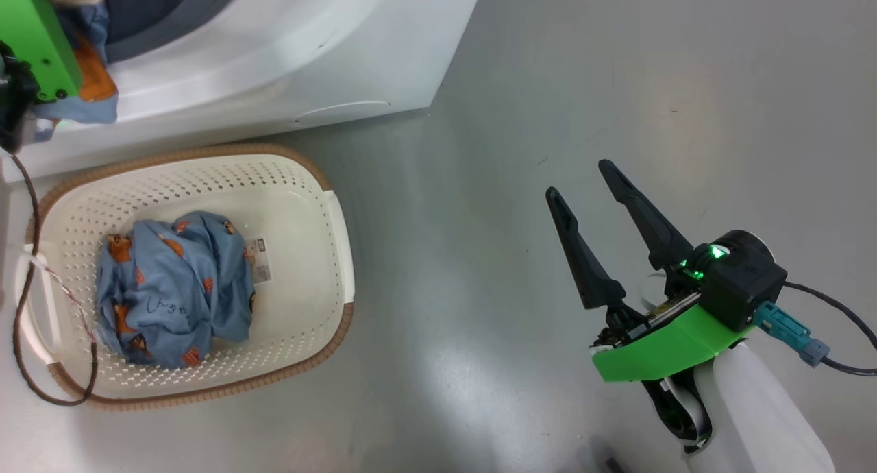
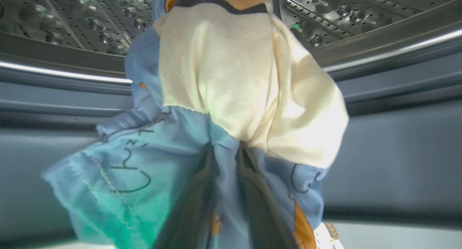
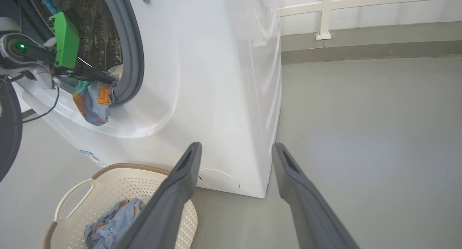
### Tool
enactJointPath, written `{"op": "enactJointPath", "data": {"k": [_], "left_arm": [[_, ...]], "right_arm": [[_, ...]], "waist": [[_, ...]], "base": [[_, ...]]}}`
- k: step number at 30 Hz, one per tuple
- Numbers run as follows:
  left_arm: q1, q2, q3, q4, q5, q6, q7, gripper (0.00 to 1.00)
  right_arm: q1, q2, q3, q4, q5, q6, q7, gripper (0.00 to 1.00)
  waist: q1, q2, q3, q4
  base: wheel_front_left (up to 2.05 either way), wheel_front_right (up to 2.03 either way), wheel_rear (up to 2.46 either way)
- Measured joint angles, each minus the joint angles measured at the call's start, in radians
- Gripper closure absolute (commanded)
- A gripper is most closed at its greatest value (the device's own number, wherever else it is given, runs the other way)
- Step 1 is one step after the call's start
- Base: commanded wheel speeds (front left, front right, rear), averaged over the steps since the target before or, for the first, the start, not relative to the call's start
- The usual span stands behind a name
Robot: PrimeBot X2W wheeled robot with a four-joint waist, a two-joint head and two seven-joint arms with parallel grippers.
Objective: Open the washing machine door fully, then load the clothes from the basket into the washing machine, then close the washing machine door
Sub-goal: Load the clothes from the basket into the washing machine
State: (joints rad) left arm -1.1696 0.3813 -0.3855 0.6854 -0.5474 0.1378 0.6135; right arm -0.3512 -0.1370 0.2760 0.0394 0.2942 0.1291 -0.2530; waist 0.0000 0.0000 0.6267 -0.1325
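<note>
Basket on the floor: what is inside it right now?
One crumpled light blue garment with orange prints lies in the basket, partly covering a sticker on its bottom. Whether anything lies beneath the garment cannot be seen.

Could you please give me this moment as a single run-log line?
phase: loading | left gripper: shut on blue-and-cream garment at drum mouth | right gripper: open, empty, over floor | basket: blue garment inside

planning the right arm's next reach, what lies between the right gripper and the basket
Bare grey floor. In the head view nothing sits on the stretch between the right gripper and the basket.
</note>
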Motion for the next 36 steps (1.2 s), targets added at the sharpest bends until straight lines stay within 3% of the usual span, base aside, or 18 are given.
{"op": "enactJointPath", "data": {"k": [7,18,36], "left_arm": [[-0.004,0.011,-0.003,-0.027,0.002,0.012,-0.014,1.00],[-0.087,0.053,0.040,-0.067,0.033,0.035,-0.207,1.00],[-0.268,0.111,0.132,0.028,0.076,0.066,-0.592,1.00]], "right_arm": [[-0.007,0.000,0.001,-0.001,0.008,0.000,0.000,0.00],[-0.035,0.000,0.019,-0.012,0.017,0.000,-0.001,0.00],[-0.092,0.027,0.095,-0.012,0.059,0.000,-0.004,0.00]], "waist": [[0.0000,0.0001,0.008,-0.003],[0.0000,0.0001,0.040,-0.025],[0.0000,0.0001,0.136,-0.156]], "base": [[0.00,0.00,0.00],[0.00,0.00,0.00],[0.00,0.00,0.00]]}}
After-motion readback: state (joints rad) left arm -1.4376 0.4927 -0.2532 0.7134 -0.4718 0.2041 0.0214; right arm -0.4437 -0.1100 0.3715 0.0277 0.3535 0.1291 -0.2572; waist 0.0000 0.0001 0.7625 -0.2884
